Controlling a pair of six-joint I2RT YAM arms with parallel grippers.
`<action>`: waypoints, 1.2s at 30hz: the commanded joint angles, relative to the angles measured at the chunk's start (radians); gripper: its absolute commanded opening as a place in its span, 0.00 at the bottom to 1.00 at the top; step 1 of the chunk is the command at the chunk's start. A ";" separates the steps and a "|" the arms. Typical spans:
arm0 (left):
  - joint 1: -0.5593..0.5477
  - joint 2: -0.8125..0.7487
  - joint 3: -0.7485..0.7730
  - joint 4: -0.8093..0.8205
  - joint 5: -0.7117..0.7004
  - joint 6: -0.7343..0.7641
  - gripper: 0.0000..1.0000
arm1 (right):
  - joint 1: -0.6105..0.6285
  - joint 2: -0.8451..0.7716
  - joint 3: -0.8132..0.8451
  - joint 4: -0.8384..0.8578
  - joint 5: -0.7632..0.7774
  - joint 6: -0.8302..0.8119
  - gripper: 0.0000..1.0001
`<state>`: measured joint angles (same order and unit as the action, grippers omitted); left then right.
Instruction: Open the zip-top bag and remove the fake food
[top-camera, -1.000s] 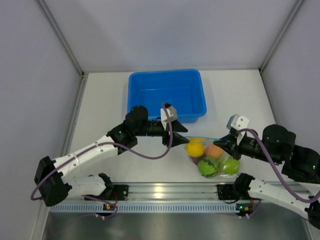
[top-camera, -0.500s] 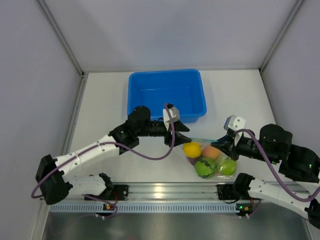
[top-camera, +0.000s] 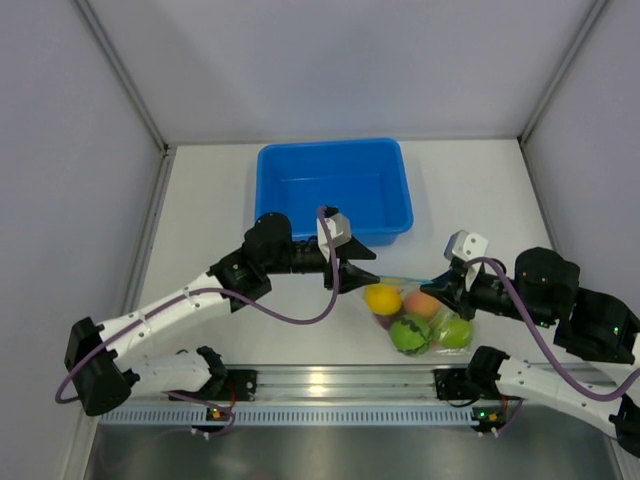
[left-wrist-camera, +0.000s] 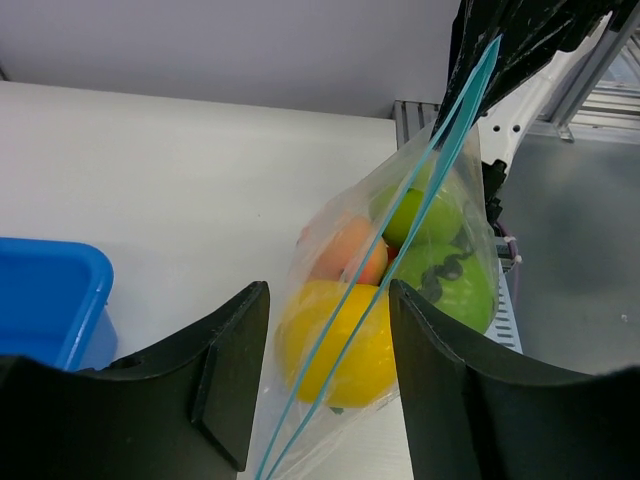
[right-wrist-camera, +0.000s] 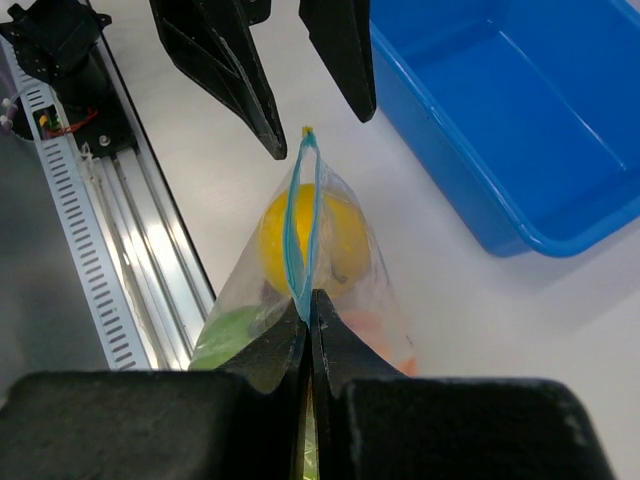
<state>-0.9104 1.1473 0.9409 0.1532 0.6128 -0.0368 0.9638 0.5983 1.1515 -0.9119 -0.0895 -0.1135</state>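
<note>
R gripper is clamped tight on the zipper strip of the zip-top bag, w/ no gap between its fingers. It pinches the strip at the end nearest its own wrist. From there the strip runs straight out ahead of its fingertips, and in the R wrist view the two teal tracks look parted into a thin loop.

L gripper has its jaws apart, about half spread. The far end of the strip sits between its fingers, and the bag body bulges in the gap just ahead of them. Can't tell if either L finger touches the plastic — prob. not, as a sliver of table shows beside the bag on one side.

The two grippers face each other tip to tip w/ the strip stretched between them.

The bag hangs below and ahead of the R jaws, w/ all the fake food inside:
- yellow fruit, closest to the L fingertips
- peach-orange fruit, just under the R fingertips
- dark green striped fruit and lime green fruit, lower in the bag, on the R arm's side

Blue tub sits beyond the L gripper, just beside its outer finger — apart from the bag.
</note>
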 joint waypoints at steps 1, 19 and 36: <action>-0.001 -0.009 0.018 0.045 0.018 0.015 0.56 | -0.010 0.003 0.002 0.084 -0.004 -0.015 0.00; -0.001 0.034 0.024 0.046 0.079 0.002 0.52 | -0.011 -0.003 0.002 0.097 0.013 -0.011 0.00; -0.001 0.048 -0.005 0.045 0.076 0.011 0.00 | -0.011 -0.072 -0.065 0.196 -0.058 -0.011 0.00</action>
<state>-0.9104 1.1965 0.9401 0.1558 0.6754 -0.0341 0.9638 0.5365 1.0897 -0.8356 -0.1364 -0.1139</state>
